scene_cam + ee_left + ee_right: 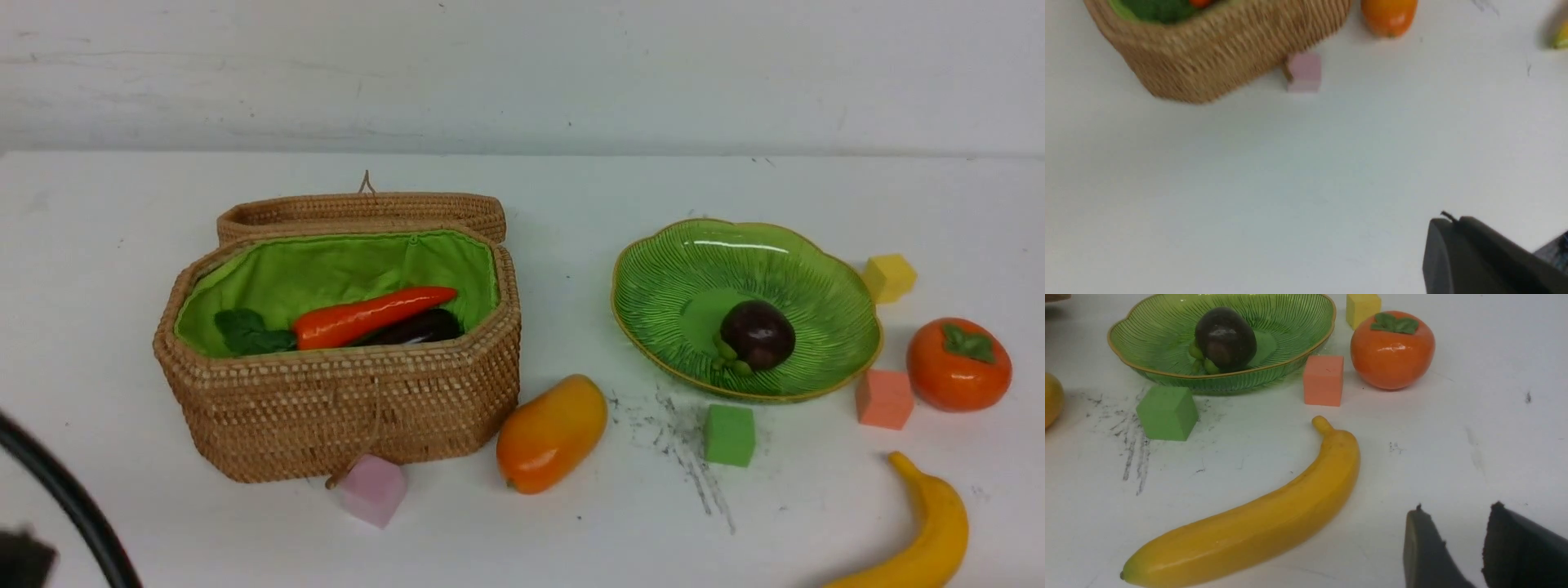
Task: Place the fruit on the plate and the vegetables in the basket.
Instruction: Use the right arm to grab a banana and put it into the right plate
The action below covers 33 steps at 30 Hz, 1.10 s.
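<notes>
Wicker basket stands well left of the plate, its lid folded back and the green lining exposed. It holds the carrot, with the eggplant partly under the carrot.

1. My left gripper is far left of the plate, over bare table nearer to me than the basket. Its fingers are pressed together and grip nothing.
2. A pink cube sits left of the plate, just beside the basket's near wall.
3. The mango lies on the table just left of the plate and nearer to me.
4. A green cube stands just in front of the plate's near rim, beside dark scuff marks.
5. The mangosteen rests in the plate, near its centre.
6. A salmon cube sits just beside the plate's right near edge; a yellow cube sits just beside its right far edge.
7. The persimmon stands upright right of the plate, beyond the salmon cube.
8. The banana lies right of the plate, nearest to me, apart from the cubes.
9. My right gripper is over the table right of the banana, fingers spread and holding nothing.

The table is white and marked. A white wall runs behind the plate, with bare table between them.
</notes>
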Each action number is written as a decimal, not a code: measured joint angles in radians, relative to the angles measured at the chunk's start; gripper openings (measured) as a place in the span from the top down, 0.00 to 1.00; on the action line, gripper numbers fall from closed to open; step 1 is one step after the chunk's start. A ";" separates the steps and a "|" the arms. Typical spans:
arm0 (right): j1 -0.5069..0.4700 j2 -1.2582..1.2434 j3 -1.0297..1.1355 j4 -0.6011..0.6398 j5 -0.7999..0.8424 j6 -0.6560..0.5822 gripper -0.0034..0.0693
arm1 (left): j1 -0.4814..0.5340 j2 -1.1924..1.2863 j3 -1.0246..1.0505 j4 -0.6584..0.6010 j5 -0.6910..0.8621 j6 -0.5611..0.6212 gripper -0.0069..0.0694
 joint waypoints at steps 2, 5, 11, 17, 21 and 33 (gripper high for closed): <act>0.000 0.000 0.000 0.000 0.000 0.000 0.62 | 0.000 -0.031 0.111 -0.037 -0.078 -0.006 0.93; 0.000 0.000 0.000 0.000 0.000 0.000 0.62 | 0.000 -0.068 0.261 -0.126 -0.241 -0.025 0.93; 0.000 0.000 0.000 0.000 0.000 0.000 0.62 | 0.000 -0.076 0.315 -0.237 -0.450 -0.032 0.93; 0.000 0.000 0.000 0.000 0.000 0.000 0.62 | 0.000 -0.076 0.315 -0.245 -0.483 -0.033 0.93; 0.000 0.000 0.000 0.000 0.000 0.000 0.62 | 0.000 -0.076 0.317 -0.245 -0.505 -0.034 0.93; 0.000 0.000 0.000 0.000 0.000 0.000 0.62 | 0.000 -0.076 0.317 -0.258 -0.644 -0.035 0.93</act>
